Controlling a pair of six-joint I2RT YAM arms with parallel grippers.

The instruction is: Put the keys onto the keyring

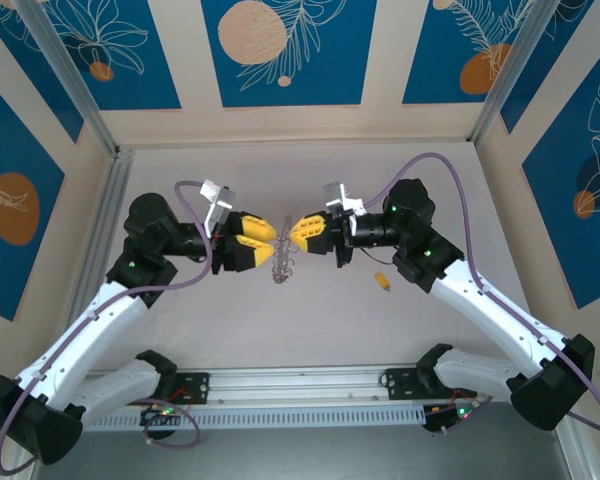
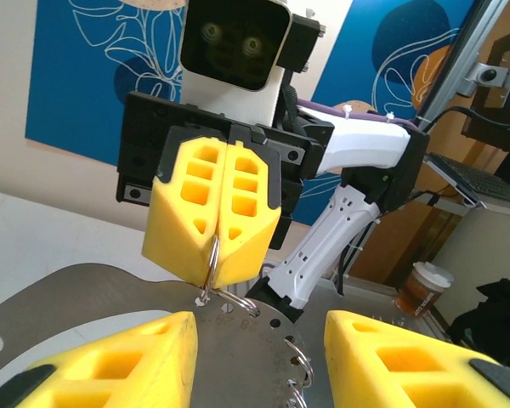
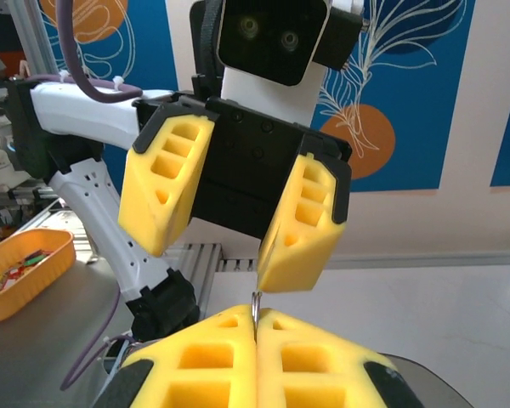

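Keyring (image 1: 283, 266) — thin shiny metal wire, right tool (image 2: 214, 274) — matt yellow plastic, table (image 1: 330, 330) smooth matt grey

two tools: the left tool (image 1: 265, 240) and the right tool (image 1: 298, 232). one grey keyring (image 2: 213, 262). one small orange key (image 1: 382, 281) on the counter (image 1: 230, 320). the silvery rings (image 1: 282, 268) are too tiny to count. one orange tray (image 3: 25, 272). one paper cup (image 2: 421, 287).

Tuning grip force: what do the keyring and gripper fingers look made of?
The keyring: thin grey wire with a slight shine, likely steel. The gripper fingers: matte yellow blocks with hollow pockets, probably printed plastic or firm foam; cannot tell which.
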